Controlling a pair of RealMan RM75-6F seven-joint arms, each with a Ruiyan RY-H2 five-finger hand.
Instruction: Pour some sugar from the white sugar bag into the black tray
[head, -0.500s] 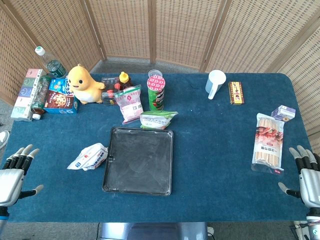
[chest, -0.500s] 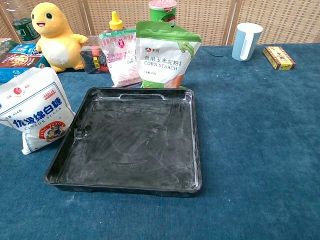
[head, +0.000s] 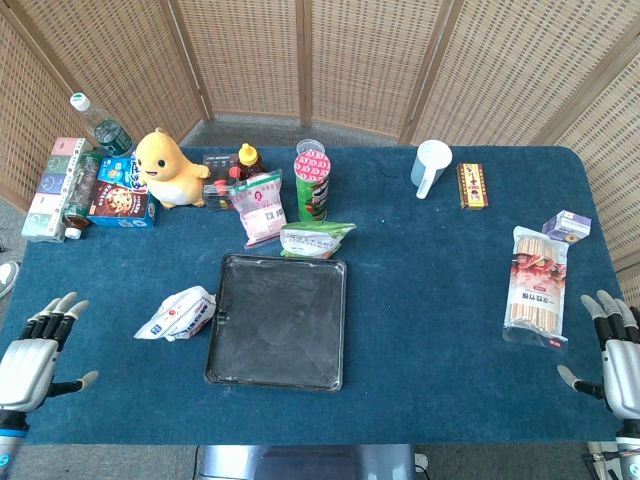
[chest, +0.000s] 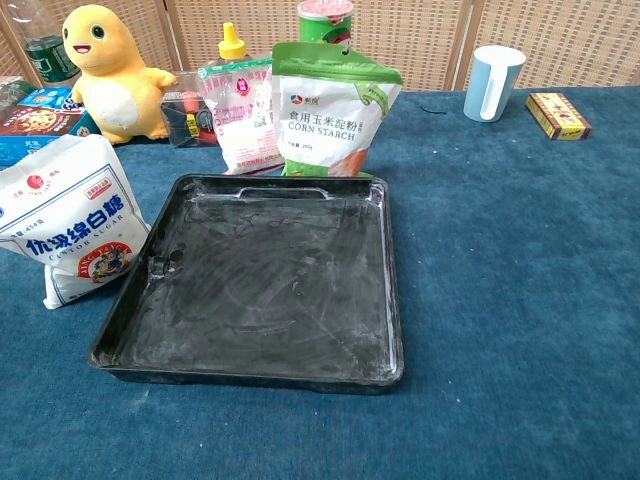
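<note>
Left hand: the left hand (head: 30, 358) hovers at the near left corner of the table, fingers spread and holding nothing; against half a second ago it sits a little further in over the edge, towards the sugar.
Right hand: the right hand (head: 618, 352) hangs at the near right edge, fingers apart and empty, barely shifted; neither hand shows in the chest view.
Sugar bag: the white sugar bag (chest: 68, 218) stands just left of the tray, its lower corner touching or nearly touching the tray's left rim, print facing the chest camera; whether its top is cut open cannot be told from either view.
Tray: the black tray (chest: 392, 290) lies flat at the near middle of the blue table (head: 440, 280), its floor smeared with a pale film but with no heap of sugar in it.
Behind the tray: a green corn starch pouch (chest: 333, 105) stands just beyond the far rim, a pink packet (chest: 238, 112) beside it, a yellow plush toy (chest: 110, 75) further left.
Further off: a white cup (head: 431, 166) and a packet of bamboo sticks sit well apart on the right.
Meaning: the small inward drift suggests the left hand is starting its reach; bag untouched, pouring not yet begun.
</note>
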